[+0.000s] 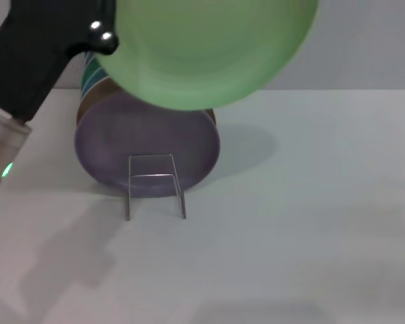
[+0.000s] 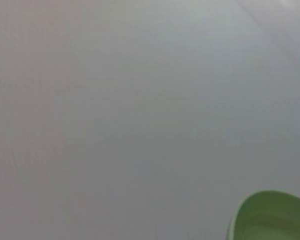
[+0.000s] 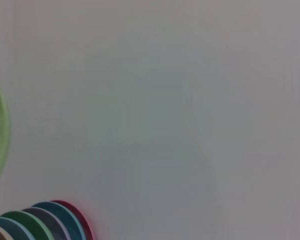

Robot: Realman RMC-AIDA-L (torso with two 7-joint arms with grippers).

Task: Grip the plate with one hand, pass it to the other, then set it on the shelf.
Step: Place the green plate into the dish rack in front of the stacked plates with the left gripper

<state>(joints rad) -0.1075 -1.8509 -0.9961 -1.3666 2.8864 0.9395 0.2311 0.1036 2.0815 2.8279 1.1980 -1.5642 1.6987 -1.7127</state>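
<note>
head only: left end effector point(image 1: 102, 37) gripping plate point(image 1: 209, 47) rim above shelf point(image 1: 155, 185) | head and right wrist: plate stack point(image 3: 40, 222) | right end effector unseen

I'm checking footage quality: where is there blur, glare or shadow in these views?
Head view: the plate is close and soft-edged, held up by the left gripper, which shows two bright glints; soft shadows fall on the table by the shelf. Left wrist view: hazy, only the plate's rim shows. Right wrist view: a faint shadow on the table.

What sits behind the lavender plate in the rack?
Behind the lavender plate in the rack, edges of more plates show, teal and brown. The lifted green plate and left gripper cover the rest, so their count is hidden.
</note>
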